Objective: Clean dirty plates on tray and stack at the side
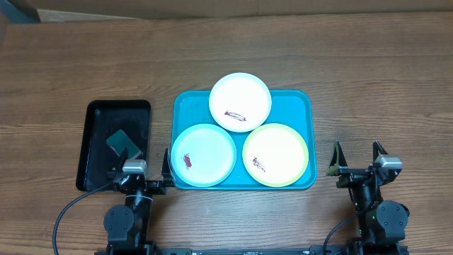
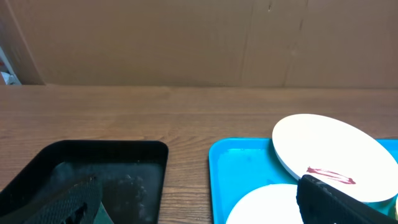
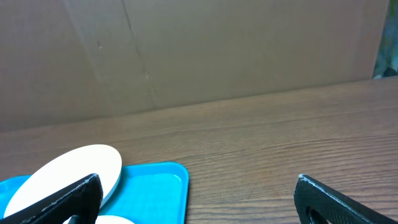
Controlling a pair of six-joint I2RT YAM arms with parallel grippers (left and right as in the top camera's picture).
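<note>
Left tool (image 1: 138, 167) and right tool (image 1: 356, 159), jaws apart and empty, sit beside the turquoise tray's (image 1: 297, 106) near corners, where a white plate (image 1: 241, 101), blue plate (image 1: 203, 154) and yellow-green plate (image 1: 276, 154) lie (each smeared), so cleaning looks unstarted and next needs the green sponge (image 1: 122, 142), unobstructed, from the black tray (image 1: 99, 120) on its left.

A turquoise rectangular tray (image 1: 187, 108) with rounded corners and a raised rim lies flat on the desk (image 1: 368, 64), its long side running left to right, and carries all three round plates. The white plate (image 1: 241, 99) sits at the far middle, overhanging the tray's far rim, with a red-brown smear near its near edge. In front of it, side by side, lie the light blue plate (image 1: 209, 152) at the left, smeared on its left part, and the yellow-green plate (image 1: 279, 150) at the right, with a small dark smear.
</note>
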